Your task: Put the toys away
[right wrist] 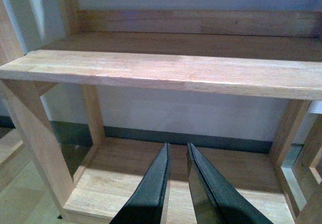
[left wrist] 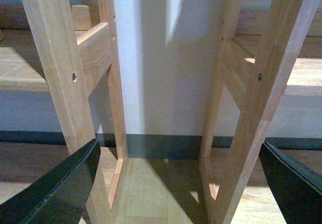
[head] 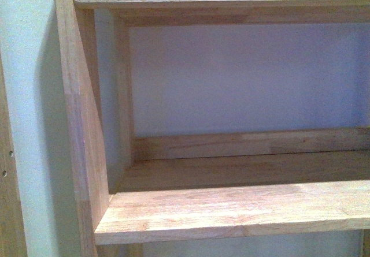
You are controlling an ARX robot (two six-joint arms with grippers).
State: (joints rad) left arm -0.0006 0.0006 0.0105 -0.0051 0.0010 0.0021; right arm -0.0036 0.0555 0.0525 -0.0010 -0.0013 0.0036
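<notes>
The orange-yellow plush toy is out of view in all three views. My left gripper (left wrist: 178, 156) is open and empty, its dark fingers (left wrist: 60, 189) far apart at the sides of the left wrist view, pointing between two wooden shelf frames. My right gripper (right wrist: 177, 151) is slightly open with nothing between its fingers (right wrist: 151, 189); it hangs in front of the bottom board (right wrist: 126, 173) of a wooden shelf unit, below the middle shelf board (right wrist: 166, 73). Neither gripper shows in the front view.
The front view shows a wooden shelf (head: 243, 211) with a low back rail (head: 248, 144), a left upright (head: 78, 112) and a white wall behind. In the left wrist view, slanted shelf legs (left wrist: 55, 68) stand either side of a gap over the wood floor (left wrist: 151, 194).
</notes>
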